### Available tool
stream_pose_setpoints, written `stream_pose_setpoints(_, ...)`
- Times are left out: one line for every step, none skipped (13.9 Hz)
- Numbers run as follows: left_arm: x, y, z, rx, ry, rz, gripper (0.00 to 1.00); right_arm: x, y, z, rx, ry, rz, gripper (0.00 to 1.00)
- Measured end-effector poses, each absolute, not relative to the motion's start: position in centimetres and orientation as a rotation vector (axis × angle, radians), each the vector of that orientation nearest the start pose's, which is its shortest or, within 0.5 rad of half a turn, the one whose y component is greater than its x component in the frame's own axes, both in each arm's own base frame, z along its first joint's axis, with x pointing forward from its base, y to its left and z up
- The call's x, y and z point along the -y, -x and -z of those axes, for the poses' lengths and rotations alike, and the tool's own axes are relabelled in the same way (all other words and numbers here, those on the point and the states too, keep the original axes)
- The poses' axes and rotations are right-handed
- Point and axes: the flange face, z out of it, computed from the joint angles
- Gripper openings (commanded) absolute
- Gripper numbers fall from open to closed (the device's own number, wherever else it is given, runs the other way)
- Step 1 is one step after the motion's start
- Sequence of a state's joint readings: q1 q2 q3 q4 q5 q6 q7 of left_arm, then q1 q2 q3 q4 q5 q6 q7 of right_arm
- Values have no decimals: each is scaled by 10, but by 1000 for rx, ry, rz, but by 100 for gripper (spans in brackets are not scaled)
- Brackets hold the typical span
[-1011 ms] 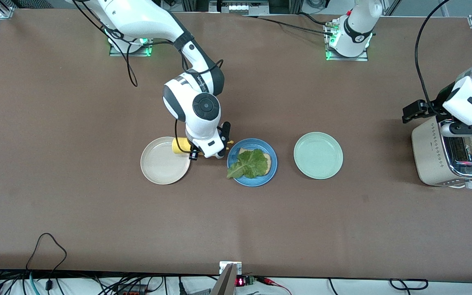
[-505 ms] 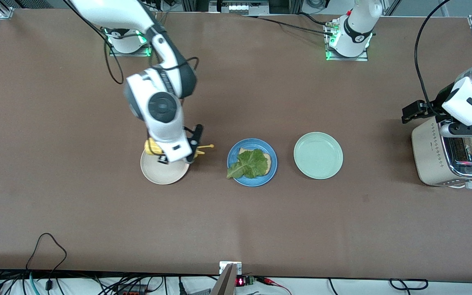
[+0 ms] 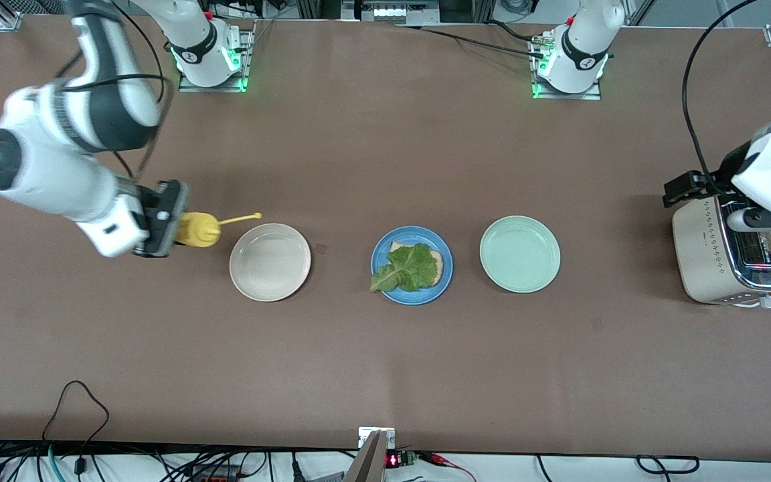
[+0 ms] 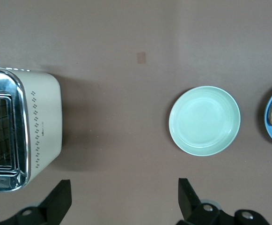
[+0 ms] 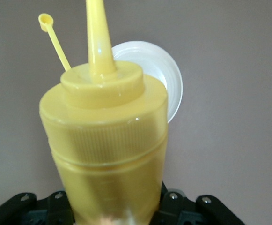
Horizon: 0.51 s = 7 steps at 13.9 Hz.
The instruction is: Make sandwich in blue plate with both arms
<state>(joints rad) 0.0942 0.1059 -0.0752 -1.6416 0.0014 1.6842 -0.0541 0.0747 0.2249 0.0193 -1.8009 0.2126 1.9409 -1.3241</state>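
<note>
While the right gripper [image 3: 175, 227] clamps a yellow bottle [image 3: 199, 229] — left gripper [image 4: 121, 204] gapes — brown table [image 3: 385, 361].

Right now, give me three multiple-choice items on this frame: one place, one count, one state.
1. Where is the lettuce leaf?
A. on the blue plate
B. on the pale green plate
C. on the beige plate

2. How many plates are on the table?
A. two
B. three
C. four

3. What is the right gripper doing?
A. standing open
B. holding a bread slice
C. holding the yellow squeeze bottle

Answers: 1 A, the leaf lies on bread in the blue plate. 2 B, beige, blue and green stand in a row. 3 C, the right wrist view shows the bottle between its fingers.
</note>
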Motion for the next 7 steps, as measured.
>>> stream_pose_setpoints(-26, -593, -535, 145, 3143, -108, 100, -36, -603, -410, 1811, 2246, 118, 0)
stream_pose_setpoints(-42, -598, -528, 161, 3138, -120, 100, -6, -599, -403, 1808, 2193, 175, 0)
stream_pose_setpoints(-62, -603, -521, 126, 3131, -128, 100, 21, -594, -396, 1803, 2153, 226, 0)
stream_pose_setpoints(-81, -608, -514, 63, 3133, -141, 100, 42, -590, -389, 1802, 2118, 269, 0)
stream_pose_setpoints(-101, -612, -504, 5, 3140, -158, 100, 59, -585, -383, 1796, 2086, 308, 0)
stream_pose_setpoints(-122, -614, -493, -23, 3146, -181, 100, 75, -579, -377, 1783, 2053, 346, 0)
stream_pose_setpoints(-140, -615, -483, -30, 3149, -203, 100, 89, -574, -372, 1770, 2020, 382, 0)
